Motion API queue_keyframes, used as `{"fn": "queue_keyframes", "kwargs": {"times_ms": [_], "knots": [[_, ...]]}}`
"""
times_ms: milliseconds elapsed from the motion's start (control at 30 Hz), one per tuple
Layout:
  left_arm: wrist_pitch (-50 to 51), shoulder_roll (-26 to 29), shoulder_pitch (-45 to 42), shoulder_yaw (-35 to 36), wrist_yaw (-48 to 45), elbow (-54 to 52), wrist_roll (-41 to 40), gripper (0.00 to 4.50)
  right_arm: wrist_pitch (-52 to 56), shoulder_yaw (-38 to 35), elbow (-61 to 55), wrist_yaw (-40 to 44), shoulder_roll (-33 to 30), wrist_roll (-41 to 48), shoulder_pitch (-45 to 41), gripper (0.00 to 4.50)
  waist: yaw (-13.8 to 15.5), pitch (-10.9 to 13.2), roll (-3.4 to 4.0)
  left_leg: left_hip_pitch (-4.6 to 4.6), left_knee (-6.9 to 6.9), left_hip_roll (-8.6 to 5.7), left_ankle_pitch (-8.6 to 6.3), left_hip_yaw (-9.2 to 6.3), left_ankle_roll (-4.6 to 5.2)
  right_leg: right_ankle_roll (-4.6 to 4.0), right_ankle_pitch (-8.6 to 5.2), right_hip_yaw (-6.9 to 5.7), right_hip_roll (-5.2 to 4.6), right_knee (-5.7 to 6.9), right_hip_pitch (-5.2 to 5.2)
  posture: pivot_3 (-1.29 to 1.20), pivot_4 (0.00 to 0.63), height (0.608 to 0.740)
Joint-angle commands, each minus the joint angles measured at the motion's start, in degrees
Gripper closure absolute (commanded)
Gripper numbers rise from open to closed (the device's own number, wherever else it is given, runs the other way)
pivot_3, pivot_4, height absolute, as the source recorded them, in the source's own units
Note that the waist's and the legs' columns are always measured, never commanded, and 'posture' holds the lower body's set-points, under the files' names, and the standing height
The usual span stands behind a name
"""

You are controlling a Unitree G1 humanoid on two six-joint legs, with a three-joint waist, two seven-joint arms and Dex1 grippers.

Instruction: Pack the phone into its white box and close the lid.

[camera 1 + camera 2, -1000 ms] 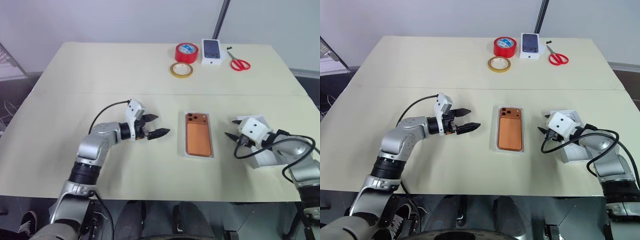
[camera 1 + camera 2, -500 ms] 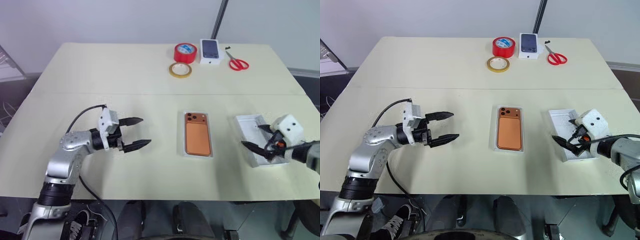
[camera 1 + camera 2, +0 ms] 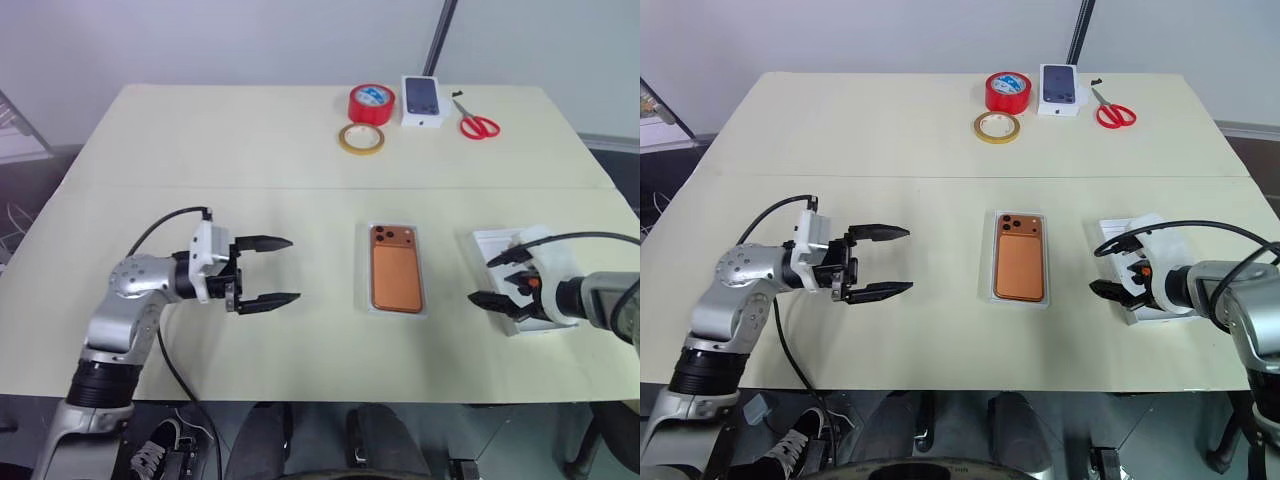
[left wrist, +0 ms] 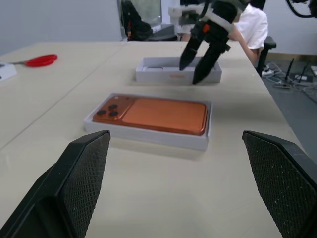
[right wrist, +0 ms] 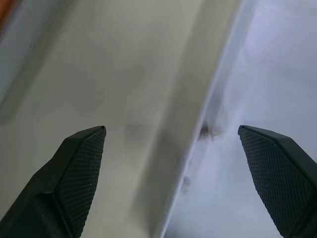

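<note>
The phone lies camera side up inside the white box, a shallow tray at the centre of the frame, a little below the middle. From the left wrist view it sits flat and fully within the walls, so the packing step looks done.

What is left is the lid. A second white tray, the lid, lies open side up at the right of the frame, well apart from the box. It is not yet on the box, so I judge the task roughly half finished: the lid must be gripped, turned over, carried left and pressed down over the phone.

The right gripper hangs over the lid's near left edge with its fingers spread wide and nothing between them. The left wrist view shows its tips just above the lid's front wall; whether they touch it I cannot tell. The right wrist view looks straight down at that wall, one finger to each side of it.

The left gripper is at the left of centre, level, pointing toward the box, its fingers wide apart and empty, near the box but not touching.

At the top of the frame, clear of the work, lie a red tape roll, a yellow tape ring, a box with a phone picture and red scissors.
</note>
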Motion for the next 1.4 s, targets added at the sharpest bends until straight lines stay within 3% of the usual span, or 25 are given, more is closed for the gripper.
{"fn": "queue_keyframes", "kwargs": {"times_ms": [33,333,533,633,867,1033,1400], "knots": [[-1.48,-0.48,1.21,-0.32,1.41,-2.67,0.28,0.00,5.23,-0.23,0.40,-1.75,-0.26,3.28,-3.36,0.03,-0.01,0.00,0.00,-0.01,0.00,0.00,-0.01,0.00,0.01,0.00,0.00,0.00,0.00,-0.01,-0.01,0.00,0.150,0.740],[-2.66,0.24,3.29,0.18,2.56,-5.15,-0.01,0.00,5.23,5.32,8.53,-9.14,1.89,7.48,-11.63,0.03,-0.02,-0.01,0.01,-0.34,0.06,-0.01,-0.02,0.03,0.05,0.03,0.02,-0.01,0.03,-0.03,-0.28,0.00,0.150,0.740],[-2.72,0.15,4.25,-0.09,3.90,-6.56,0.13,0.00,5.23,5.49,10.03,-10.99,0.75,9.92,-10.99,0.03,0.14,-0.01,0.01,-0.67,0.11,-0.01,-0.03,0.01,0.08,0.05,0.02,-0.03,0.07,-0.03,-0.56,0.00,0.150,0.740],[-2.68,-0.16,4.65,-0.37,4.82,-7.01,0.27,0.00,5.23,4.67,9.02,-12.52,0.48,11.42,-8.75,0.91,0.21,-0.02,0.01,-0.68,0.14,-0.01,-0.03,0.00,0.09,0.05,0.03,-0.04,0.08,-0.03,-0.55,0.00,0.150,0.740],[-2.42,-0.39,4.57,-0.67,6.26,-7.40,0.26,0.00,5.23,3.59,7.65,-15.77,0.87,10.33,-6.41,4.44,0.09,-0.03,-0.01,-0.64,0.14,0.00,-0.03,-0.02,0.09,0.05,0.03,-0.04,0.14,0.01,-0.53,0.00,0.150,0.740],[-2.80,-0.28,3.63,-0.92,6.54,-6.17,0.96,0.00,5.23,1.31,9.72,-18.00,3.67,9.89,-7.96,4.48,0.07,-0.06,-0.07,-0.61,0.28,0.00,-0.02,-0.01,0.11,0.12,0.07,-0.03,0.14,0.04,-0.43,0.00,0.150,0.740],[-0.98,-1.10,1.88,-1.19,8.19,-4.90,1.12,0.00,-1.09,-19.75,17.87,-17.94,24.51,12.67,-21.71,4.48,-0.27,-0.05,-0.02,-0.62,0.16,0.02,0.11,0.11,0.30,0.13,0.30,0.14,0.25,0.14,-0.66,0.00,0.150,0.740]]}}
